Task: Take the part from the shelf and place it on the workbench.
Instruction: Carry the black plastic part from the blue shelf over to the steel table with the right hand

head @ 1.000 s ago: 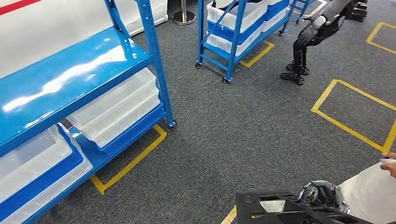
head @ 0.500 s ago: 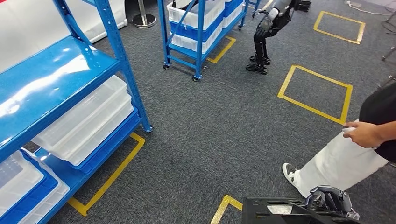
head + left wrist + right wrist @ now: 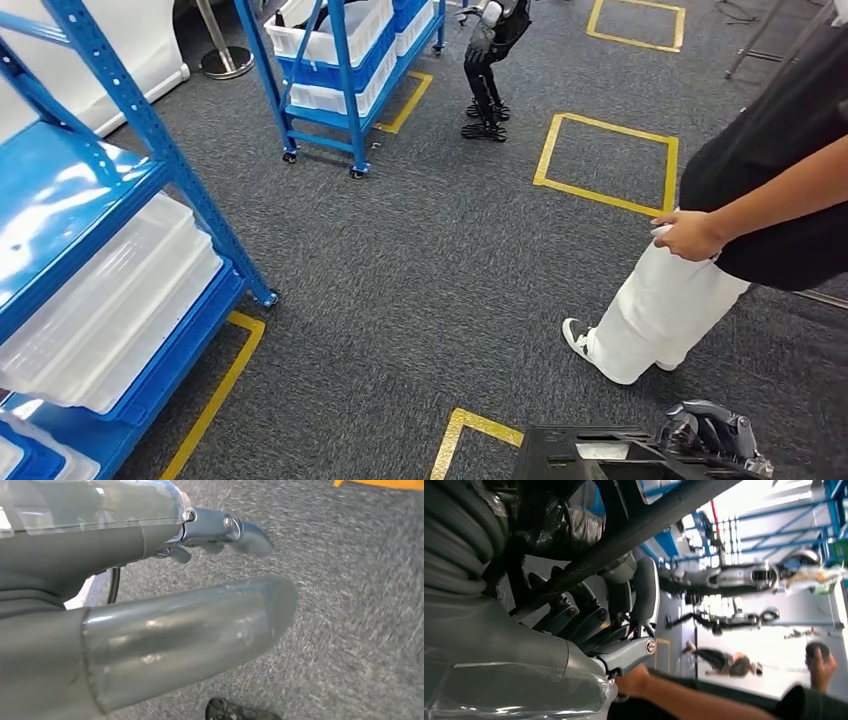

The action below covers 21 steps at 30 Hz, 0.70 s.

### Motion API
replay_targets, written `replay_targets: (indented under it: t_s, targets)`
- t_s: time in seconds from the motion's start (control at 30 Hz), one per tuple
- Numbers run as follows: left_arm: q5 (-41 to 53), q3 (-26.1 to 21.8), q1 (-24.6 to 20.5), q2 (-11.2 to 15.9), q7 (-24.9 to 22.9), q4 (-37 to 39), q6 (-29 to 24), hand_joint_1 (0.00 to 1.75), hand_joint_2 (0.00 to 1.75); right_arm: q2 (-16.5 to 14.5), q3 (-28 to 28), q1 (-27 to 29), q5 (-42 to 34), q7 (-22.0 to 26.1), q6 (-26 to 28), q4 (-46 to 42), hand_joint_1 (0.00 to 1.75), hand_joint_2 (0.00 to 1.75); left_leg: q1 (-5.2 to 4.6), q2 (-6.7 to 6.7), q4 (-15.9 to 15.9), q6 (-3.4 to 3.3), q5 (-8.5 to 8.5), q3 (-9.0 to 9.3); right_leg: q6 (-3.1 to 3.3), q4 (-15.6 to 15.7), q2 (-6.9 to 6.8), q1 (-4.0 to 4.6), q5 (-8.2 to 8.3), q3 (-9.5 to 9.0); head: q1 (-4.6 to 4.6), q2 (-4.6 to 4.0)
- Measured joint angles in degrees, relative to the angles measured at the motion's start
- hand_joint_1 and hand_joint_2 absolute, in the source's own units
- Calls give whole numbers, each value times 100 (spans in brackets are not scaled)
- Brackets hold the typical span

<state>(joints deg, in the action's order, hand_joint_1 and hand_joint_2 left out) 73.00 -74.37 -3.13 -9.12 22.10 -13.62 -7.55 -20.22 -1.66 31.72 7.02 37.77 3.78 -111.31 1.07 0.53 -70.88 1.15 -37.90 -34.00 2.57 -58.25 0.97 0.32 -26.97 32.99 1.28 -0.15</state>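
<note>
Black plastic part (image 3: 590, 458) rides low in front of you, your right hand (image 3: 712, 432) curled around its edge; the view has swung away from the blue shelf (image 3: 70, 215), so carrying continues. Left hand (image 3: 220, 530) hangs spread, holding nothing.

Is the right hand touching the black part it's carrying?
Touching. The right wrist view shows the right hand's dark fingers wrapped around an edge of the black part; the head view shows them together.

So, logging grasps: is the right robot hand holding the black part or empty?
Holding: right robot hand grips the black part, fingers curled round its edge.
</note>
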Motion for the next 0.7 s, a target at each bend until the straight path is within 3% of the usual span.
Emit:
replay_targets:
  t_s: [0.03, 0.07, 0.1, 0.17, 0.23, 0.3, 0.33, 0.4, 0.47, 0.53, 0.57, 0.6, 0.63, 0.7]
  targets:
    - [0, -2, 15, 1, -6, 0, -2, 0, 0, -2, 0, 3, 4, 0, 10, 2, 175, 175, 6, -18, -176, 16, 8, -120, 4, -22, 91, 2, -11, 0, -1, 0]
    - [1, -4, 22, 2, -9, 0, -3, 0, 0, -2, 0, 5, 5, 0, 18, 3, 175, 175, 14, -28, -143, 32, 138, -146, -2, -51, 183, -2, -26, 1, 0, 0]
    - [1, -6, 21, 3, -11, 0, -5, 0, 0, -2, 0, 7, 7, 0, 22, 4, 175, 175, 28, -56, 97, 45, 362, -74, -18, -92, 274, -11, -48, 2, 0, 0]
    - [2, -7, 13, 2, -11, 0, -11, 0, 0, -2, -1, 9, 13, -1, 22, 4, 175, 175, 64, -317, 759, 57, 708, 186, -76, -204, 429, -28, -107, 33, 1, 0]
    - [3, -6, 11, 1, -13, 0, -16, 0, 0, -2, -1, 8, 17, 3, 21, 3, 175, 175, 69, -549, 1074, 23, 756, 309, -148, -285, 569, -42, -130, 102, 2, 0]
    - [3, -7, 8, 0, -14, 0, -20, 0, 0, -2, -2, 21, 20, 7, 21, 1, 175, 175, 51, -483, 1111, -53, 749, 324, -222, -282, 714, -61, -100, 154, 3, 0]
    - [2, -8, 1, -2, -14, 0, -21, 0, 0, -2, -2, 32, 20, 7, 21, 1, 175, 175, 52, -404, 1143, -95, 769, 339, -248, -294, 706, -67, -101, 169, 1, 0]
    - [2, -10, -6, -4, -13, 0, -21, 0, 0, -2, -2, 39, 20, 9, 22, -2, 175, 175, 64, -241, 1205, -180, 810, 366, -292, -544, 436, -57, -255, 301, 16, 0]
    - [3, -10, 4, -3, -11, 0, -21, 0, 0, -2, -2, 34, 20, 11, 22, -2, 175, 175, 42, -64, 1225, -227, 811, 372, -334, -1198, 72, -65, -595, 634, 32, 0]
    - [5, -12, 20, 1, -13, 0, -21, 0, 0, -2, -3, 39, 19, 5, 23, -1, 175, 175, 23, 123, 1225, -240, 790, 378, -370, -1754, -46, -100, -772, 930, 32, 0]
    - [11, -12, 20, 2, -13, 0, -20, 0, 0, -2, -4, 45, 19, -2, 23, -1, 175, 175, 20, 209, 1225, -236, 776, 388, -379, -1757, -71, -113, -702, 937, 32, 0]
    - [18, -12, 14, 2, -14, 0, -19, 0, 0, -2, -4, 50, 18, -8, 23, -1, 175, 175, 20, 287, 1225, -227, 760, 407, -379, -1545, -106, -121, -542, 828, 33, 0]
    - [25, -12, 6, 1, -14, 0, -18, 0, 0, -1, -4, 53, 18, -13, 26, -1, 175, 175, 20, 355, 1225, -212, 740, 435, -365, -1163, -196, -119, -337, 622, 33, 0]
    - [31, -12, -5, -3, -13, 0, -16, 0, 0, -2, -4, 47, 19, -19, 33, -2, 175, 175, 4, 464, 1227, -160, 694, 480, -310, -484, -466, -59, -114, 257, 32, 0]
